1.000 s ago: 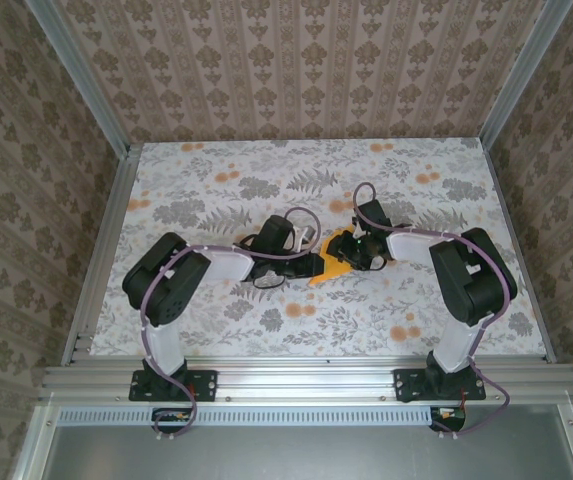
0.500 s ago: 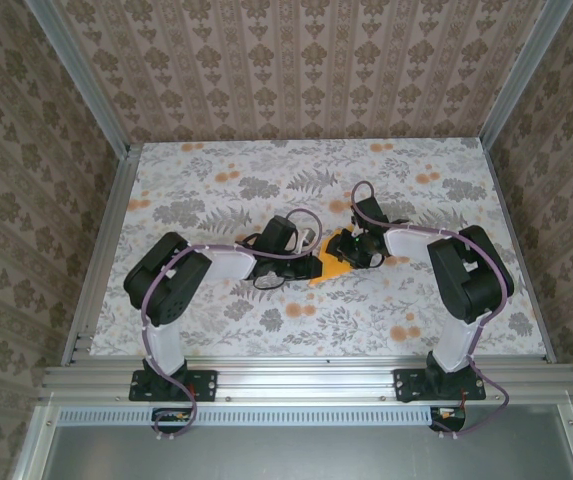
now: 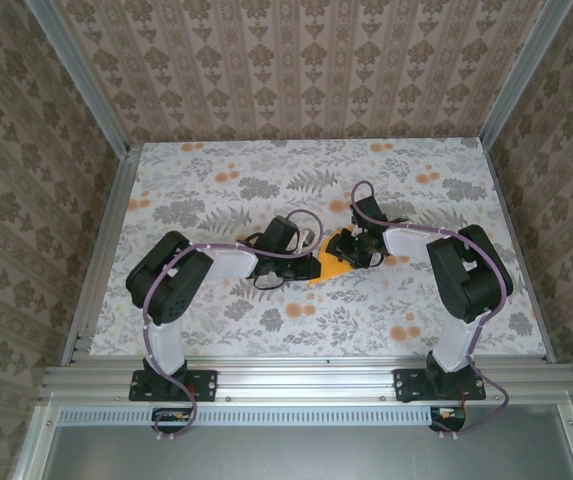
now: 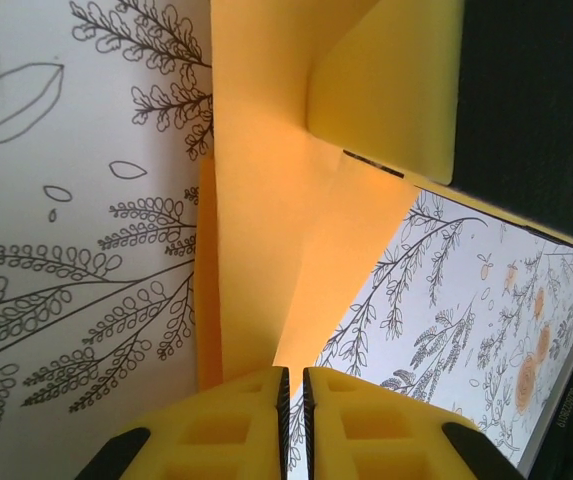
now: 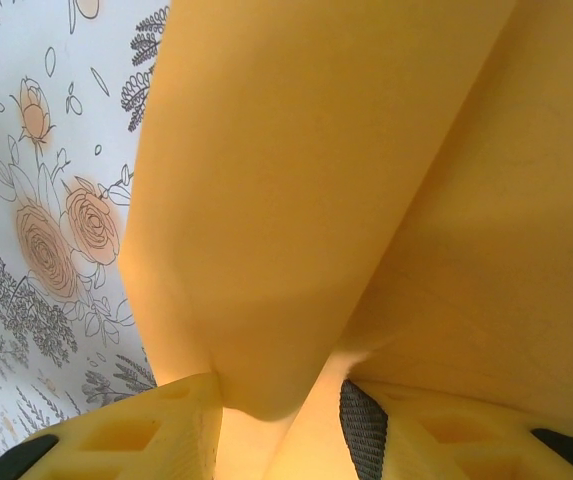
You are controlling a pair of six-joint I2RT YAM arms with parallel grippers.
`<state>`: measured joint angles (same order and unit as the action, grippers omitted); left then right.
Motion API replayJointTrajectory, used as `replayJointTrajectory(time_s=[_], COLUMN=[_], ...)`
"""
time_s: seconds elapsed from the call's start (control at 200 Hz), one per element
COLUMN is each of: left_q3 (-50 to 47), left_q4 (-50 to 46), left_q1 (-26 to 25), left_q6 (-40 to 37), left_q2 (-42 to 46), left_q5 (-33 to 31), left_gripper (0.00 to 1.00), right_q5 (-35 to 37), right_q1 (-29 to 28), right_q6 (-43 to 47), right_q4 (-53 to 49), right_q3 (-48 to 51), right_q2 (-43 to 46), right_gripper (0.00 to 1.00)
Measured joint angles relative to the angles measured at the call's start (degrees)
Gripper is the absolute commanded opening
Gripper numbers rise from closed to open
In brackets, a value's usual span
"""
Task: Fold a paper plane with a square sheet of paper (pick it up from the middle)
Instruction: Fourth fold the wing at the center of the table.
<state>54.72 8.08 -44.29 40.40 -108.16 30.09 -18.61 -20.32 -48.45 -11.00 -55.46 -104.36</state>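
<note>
The square sheet of paper (image 3: 332, 266) is bright orange, creased and partly lifted off the table's middle, between both grippers. In the left wrist view the sheet (image 4: 266, 220) narrows to a corner that runs into the slit between my left gripper's (image 4: 294, 385) yellow fingers, which stand almost together. From above, the left gripper (image 3: 318, 266) is at the paper's left edge. My right gripper (image 3: 351, 250) is at its far right side. Its jaws (image 5: 281, 405) stand open around a rounded fold of the sheet (image 5: 296, 180).
The floral tablecloth (image 3: 226, 200) covers the table, with printed orange flowers (image 3: 403, 331) near the front right. Patterned walls and aluminium rails (image 3: 106, 240) close in the left, right and far sides. Both forearms lie low over the middle.
The left jaws have closed further on the paper's corner. The right gripper has stayed almost still with the fold in it.
</note>
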Motion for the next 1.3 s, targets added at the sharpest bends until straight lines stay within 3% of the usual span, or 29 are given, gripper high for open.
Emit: replayJointTrajectory(time_s=[1.3], left_q3=[-0.3], left_q4=[-0.7], left_q1=[-2.1], left_q6=[-0.1], left_q2=[0.7], left_q5=[-1.4], left_gripper=[0.18], right_q5=[0.5], right_q1=[0.0], right_q6=[-1.7], right_q4=[-0.5], right_q3=[-0.1], right_q2=[-0.4], right_gripper=[0.4])
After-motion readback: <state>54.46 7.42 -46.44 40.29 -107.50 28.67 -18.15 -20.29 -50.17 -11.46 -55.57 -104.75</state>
